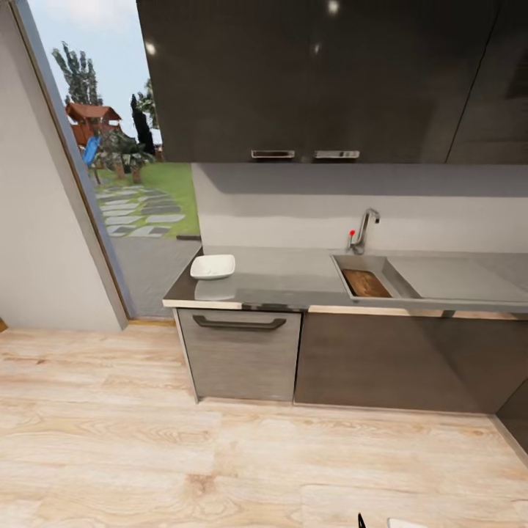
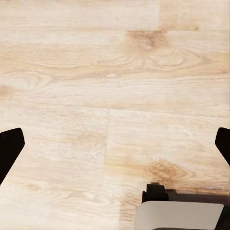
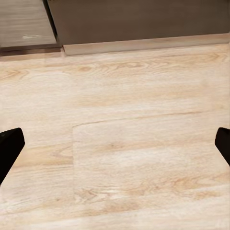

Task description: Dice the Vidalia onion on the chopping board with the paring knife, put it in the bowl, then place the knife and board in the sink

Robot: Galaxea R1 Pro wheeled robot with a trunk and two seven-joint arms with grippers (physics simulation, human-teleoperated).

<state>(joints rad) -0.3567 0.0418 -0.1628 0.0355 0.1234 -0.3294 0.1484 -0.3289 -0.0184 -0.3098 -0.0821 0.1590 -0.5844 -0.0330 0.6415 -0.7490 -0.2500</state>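
Bowl: the white square bowl [image 1: 213, 266] sits on the bench [image 1: 293, 282], near its left end.
Chopping board: the brown chopping board [image 1: 366, 283] lies inside the sink [image 1: 392, 274], below the tap [image 1: 362, 230].
My left end effector [image 2: 115, 143]: fingers spread wide, empty, over the wooden floor [image 2: 96, 72].
My right end effector [image 3: 115, 143]: fingers spread wide, empty, facing the floor near the cabinet base [image 3: 143, 19].
Writing: none legible.

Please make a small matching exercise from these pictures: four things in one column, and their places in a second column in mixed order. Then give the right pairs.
Things:
1. bowl
2. chopping board
3. tap
4. left gripper

Places:
A. inside the sink basin
B. over the wooden floor
C. on the countertop, near its left end
D. behind the sink, at the wall

Pairs: 1-C, 2-A, 3-D, 4-B
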